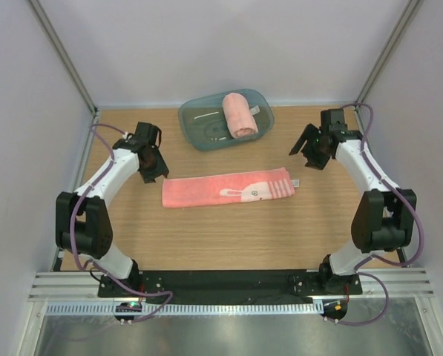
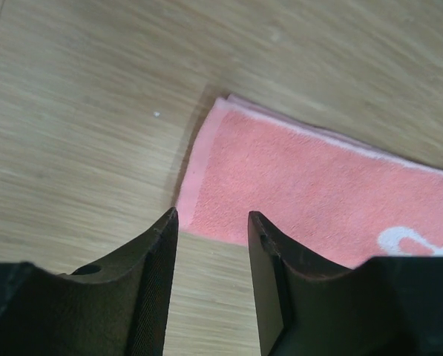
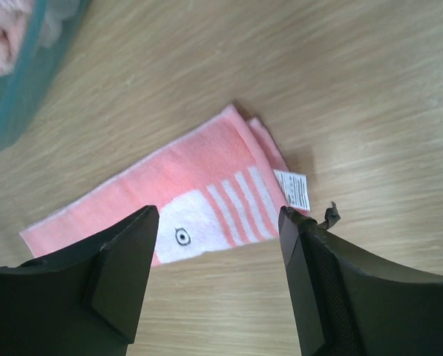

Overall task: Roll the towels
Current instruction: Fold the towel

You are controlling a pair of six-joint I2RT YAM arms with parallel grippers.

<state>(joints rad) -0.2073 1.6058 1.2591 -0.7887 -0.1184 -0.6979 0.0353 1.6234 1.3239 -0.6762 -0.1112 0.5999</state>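
A salmon-pink flat towel [image 1: 228,189], folded into a long narrow strip, lies across the middle of the overhead view on a pale wooden desk [image 1: 228,237], its right end a little higher in the frame. A white rabbit print [image 3: 191,222] with stripes sits toward that right end, and a small white tag [image 3: 292,190] pokes out from the end's edge. A second towel, the rolled towel [image 1: 238,113], lies in a translucent teal tub [image 1: 185,126] at upper centre.

The left jaws hang just to the upper left of the strip's left end, apart and holding nothing. In the left wrist view the towel's near corner shows in the gap beyond them. The right jaws sit to the upper right of the strip's right end, clear of it, spread wide and empty.

One towel looks finished, so the step in hand appears to be starting the roll on the strip. To do it well, the jaws should probably come down on one short end and pinch every folded layer, since soft terry layers can slide apart. The edge should turn over snugly and square to the long sides. The other jaws could pin the far end so the strip does not drag.
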